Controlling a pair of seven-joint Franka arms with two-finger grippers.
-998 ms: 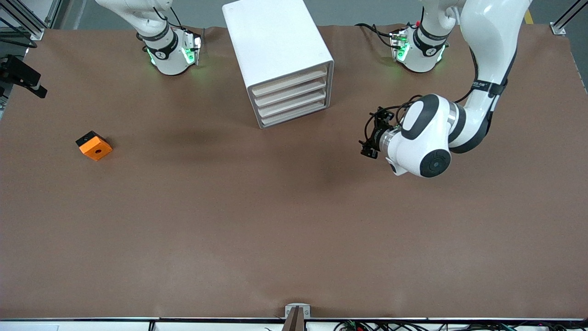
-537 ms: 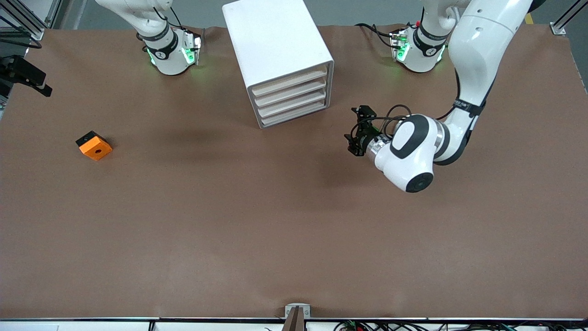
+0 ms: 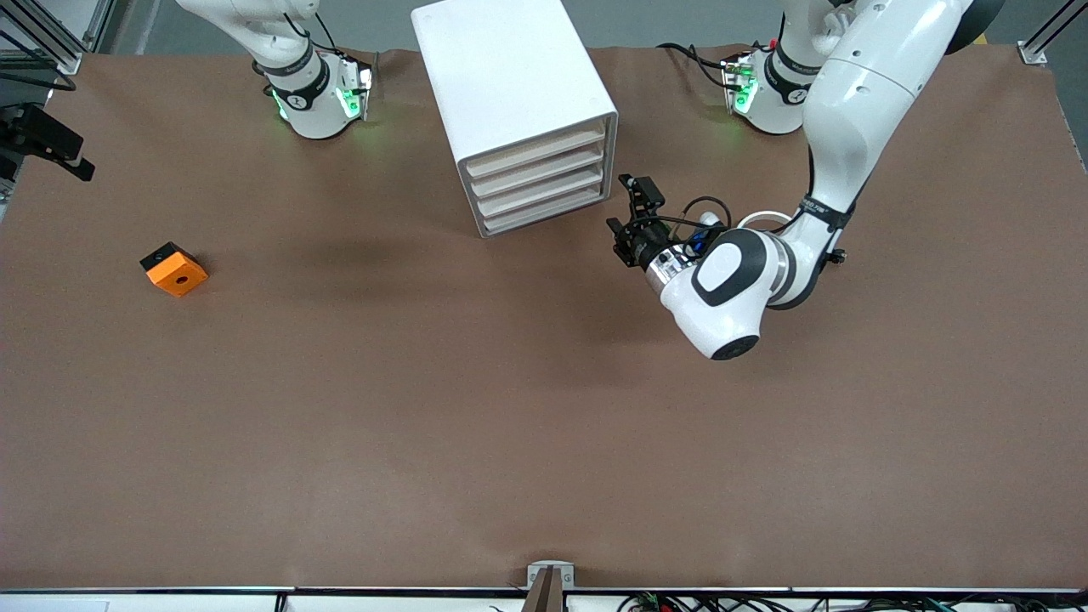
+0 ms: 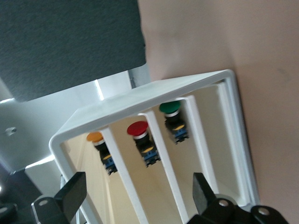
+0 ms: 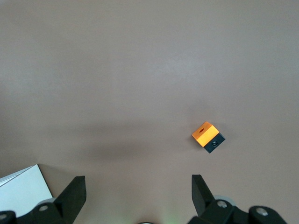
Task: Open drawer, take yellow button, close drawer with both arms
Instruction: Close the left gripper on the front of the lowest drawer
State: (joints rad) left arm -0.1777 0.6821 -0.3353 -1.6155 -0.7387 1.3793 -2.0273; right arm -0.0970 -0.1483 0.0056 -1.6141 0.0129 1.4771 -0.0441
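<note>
The white cabinet [image 3: 510, 68] stands near the robots' bases, all its drawers pushed in; the drawer [image 3: 537, 150] is the uppermost beige front. My left gripper [image 3: 629, 212] hovers open just in front of the cabinet's lower corner, toward the left arm's end. In the left wrist view the gripper [image 4: 138, 193] faces the cabinet [image 4: 154, 88], and the orange-capped button [image 4: 95, 137] shows inside an end compartment. My right gripper [image 5: 138, 189] hangs open high over the table, holding nothing.
Beside the orange one, a red-capped pushbutton [image 4: 138, 130] and a green-capped pushbutton [image 4: 170, 107] sit in the neighbouring compartments. An orange cube with a round hole [image 3: 174, 269] lies on the brown table [image 3: 510, 425] toward the right arm's end, also in the right wrist view [image 5: 205, 132].
My left arm has swung its gripper across the table toward the cabinet's front, ending close to the drawer faces. The drawers stay shut and the cube has not moved.
</note>
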